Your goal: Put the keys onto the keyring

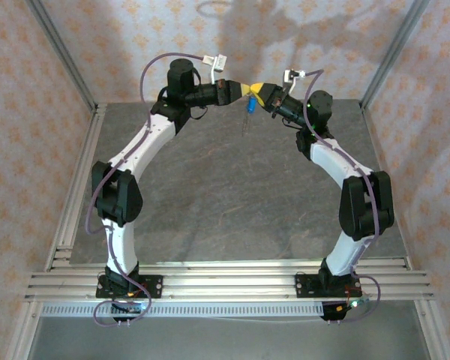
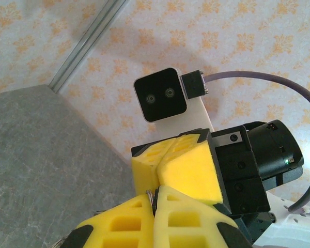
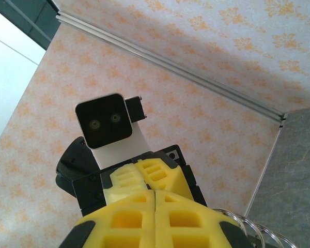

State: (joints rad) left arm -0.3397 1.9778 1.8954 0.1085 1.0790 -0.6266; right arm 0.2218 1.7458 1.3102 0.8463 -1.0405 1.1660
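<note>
Grey tabletop (image 1: 210, 195), floral walls (image 1: 300, 37) surrounding. Left gripper (image 1: 247, 89) and right gripper (image 1: 262, 96) are meeting tip to tip, both jaws clenching. Blue key (image 1: 250, 106) is dangling just below them, keyring (image 3: 246, 226) coils lying beside the right jaws.

Here's the worktop (image 1: 232, 187), a grey, stone-mottled slab running from the near edge back to the patterned wall (image 1: 285, 45). Along the near edge sit silver aluminium rails (image 1: 225, 279), laid side by side across the width, with a pale perforated strip (image 1: 210, 309) just in front. The left arm base (image 1: 127, 285) is bolted on those rails toward the near left corner, and the right arm base (image 1: 334, 285) toward the near right corner. Another rail (image 1: 79, 187) runs up the left edge to the far left corner. A paler band of light shows on the grey just behind the rails.
</note>
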